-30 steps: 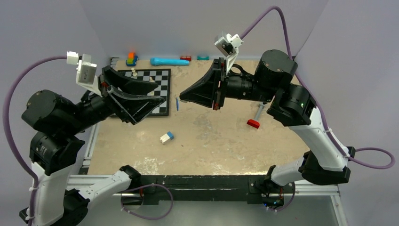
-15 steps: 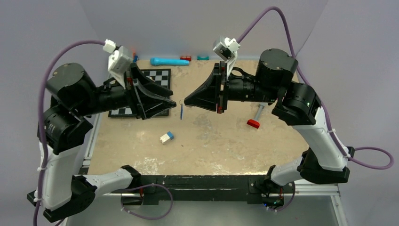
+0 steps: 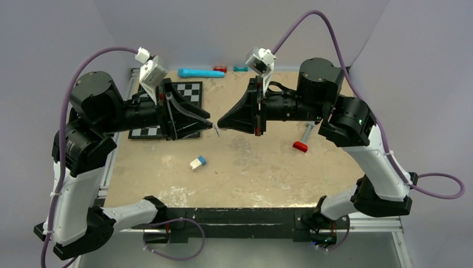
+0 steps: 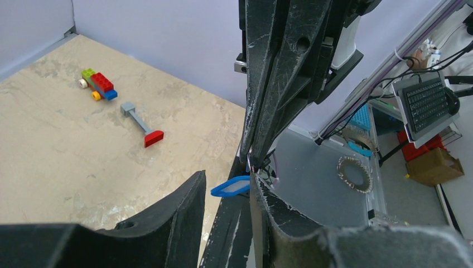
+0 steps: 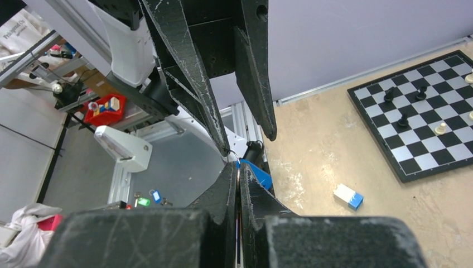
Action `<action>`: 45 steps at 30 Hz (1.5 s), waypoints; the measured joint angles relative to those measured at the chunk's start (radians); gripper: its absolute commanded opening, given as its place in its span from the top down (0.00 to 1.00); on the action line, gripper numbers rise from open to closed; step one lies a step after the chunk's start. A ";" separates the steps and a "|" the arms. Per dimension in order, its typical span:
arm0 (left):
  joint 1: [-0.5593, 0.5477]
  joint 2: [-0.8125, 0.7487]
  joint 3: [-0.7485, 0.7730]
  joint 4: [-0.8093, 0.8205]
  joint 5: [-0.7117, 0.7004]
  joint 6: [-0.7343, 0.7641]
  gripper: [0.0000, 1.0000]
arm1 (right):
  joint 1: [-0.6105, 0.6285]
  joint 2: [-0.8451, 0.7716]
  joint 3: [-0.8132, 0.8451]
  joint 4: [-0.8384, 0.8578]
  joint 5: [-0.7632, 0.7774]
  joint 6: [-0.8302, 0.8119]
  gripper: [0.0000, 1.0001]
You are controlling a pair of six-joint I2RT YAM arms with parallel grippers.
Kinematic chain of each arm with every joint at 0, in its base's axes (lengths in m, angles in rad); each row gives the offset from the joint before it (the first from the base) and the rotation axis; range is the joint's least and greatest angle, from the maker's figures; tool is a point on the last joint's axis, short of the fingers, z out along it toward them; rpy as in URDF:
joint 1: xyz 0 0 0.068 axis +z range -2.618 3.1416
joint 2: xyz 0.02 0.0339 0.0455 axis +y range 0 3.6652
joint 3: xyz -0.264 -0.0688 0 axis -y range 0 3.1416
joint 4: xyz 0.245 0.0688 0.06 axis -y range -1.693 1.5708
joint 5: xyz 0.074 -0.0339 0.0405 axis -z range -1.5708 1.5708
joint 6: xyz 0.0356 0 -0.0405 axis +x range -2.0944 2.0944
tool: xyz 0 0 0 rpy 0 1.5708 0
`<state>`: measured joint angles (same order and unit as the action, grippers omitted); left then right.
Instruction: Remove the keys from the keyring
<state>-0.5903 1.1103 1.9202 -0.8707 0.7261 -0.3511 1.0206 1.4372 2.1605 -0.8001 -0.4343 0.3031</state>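
Note:
My right gripper (image 3: 219, 123) is shut on a thin wire keyring (image 5: 234, 154) and holds it in mid-air over the table (image 3: 251, 167). The blue-headed key (image 4: 231, 187) hangs from the ring just below the right fingertips; it also shows in the right wrist view (image 5: 257, 175) and the top view (image 3: 215, 129). My left gripper (image 3: 207, 124) is open, tip to tip with the right gripper. In the left wrist view the blue key head lies between the left gripper's (image 4: 226, 177) two fingers, apart from the left one. The plain silver key is hidden.
A chessboard (image 3: 167, 106) with a few pieces lies under the left arm. A white-and-blue block (image 3: 197, 162) lies mid-table. A red-ended grey tool (image 3: 302, 142) lies on the right. A blue cylinder (image 3: 201, 72) and small bricks sit at the back wall.
My left arm has swung in from the left and its open fingers now straddle the blue key. My right gripper has stayed shut on the ring, shifting slightly.

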 measured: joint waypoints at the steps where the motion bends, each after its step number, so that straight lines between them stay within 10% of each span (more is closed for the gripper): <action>1: 0.000 0.000 0.000 0.000 0.001 0.000 0.63 | 0.000 0.000 0.000 0.000 0.000 -0.001 1.00; 12: 0.000 0.006 0.000 0.001 0.021 -0.002 0.65 | 0.000 0.005 0.000 -0.005 -0.004 -0.002 1.00; 22: 0.000 0.008 0.000 0.010 0.030 -0.008 0.40 | 0.000 0.016 0.005 -0.016 -0.003 -0.005 1.00; 29: 0.000 0.003 0.000 0.022 0.028 -0.026 0.68 | 0.002 0.030 0.005 -0.016 -0.002 -0.006 1.00; 45: 0.000 0.002 -0.010 0.024 0.026 -0.023 0.98 | 0.002 0.030 0.016 -0.015 -0.003 -0.005 1.00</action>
<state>-0.5903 1.1126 1.9106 -0.8463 0.7517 -0.3740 1.0229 1.4673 2.1765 -0.8150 -0.4377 0.2977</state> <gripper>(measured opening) 0.102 0.014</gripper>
